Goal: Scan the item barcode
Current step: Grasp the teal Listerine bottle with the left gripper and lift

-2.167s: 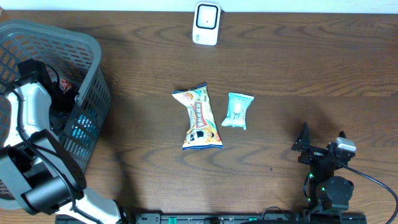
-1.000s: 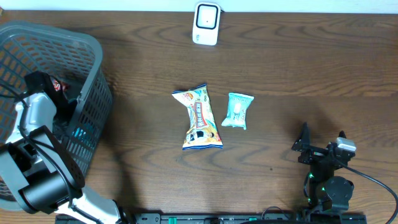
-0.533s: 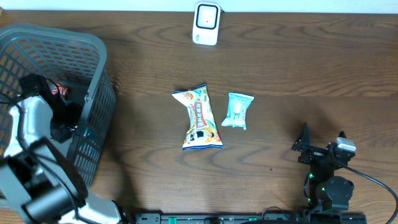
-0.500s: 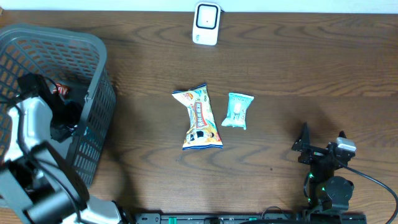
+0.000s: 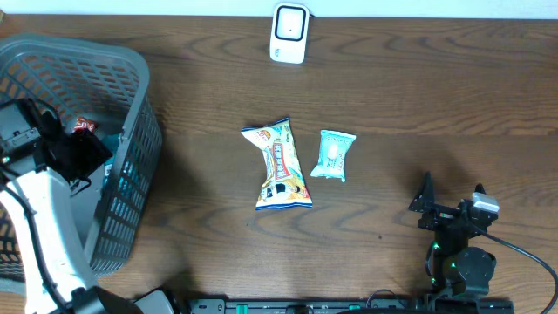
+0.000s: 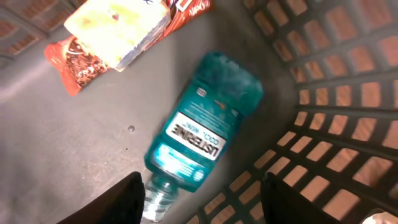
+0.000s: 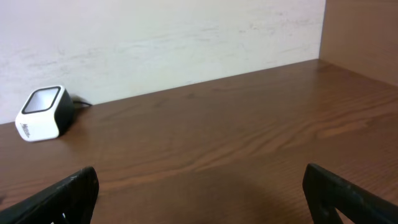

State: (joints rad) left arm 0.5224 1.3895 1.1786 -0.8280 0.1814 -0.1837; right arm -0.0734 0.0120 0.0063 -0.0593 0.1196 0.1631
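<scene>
A teal Listerine mouthwash bottle [image 6: 203, 124] lies on its side on the floor of the grey mesh basket [image 5: 131, 183], its cap end pointing toward my left gripper [image 6: 205, 208]. That gripper hangs open well above it, the cap close to the left finger [image 6: 121, 202] in the wrist view, nothing held. In the overhead view my left gripper [image 5: 87, 155] is inside the basket at the table's left. The white barcode scanner [image 5: 289, 32] stands at the back middle. My right gripper [image 5: 452, 212] rests open at the front right, facing the scanner [image 7: 42, 112].
A yellow snack bag [image 5: 279, 166] and a small teal packet [image 5: 333, 154] lie mid-table. A yellow pack [image 6: 118, 25] and a red-brown wrapper [image 6: 68, 59] lie in the basket beyond the bottle. The basket wall [image 6: 329, 93] is close on the right.
The left arm has risen with its gripper still in the basket, jaws narrowing a little. The basket was nudged slightly. The right arm is still.
</scene>
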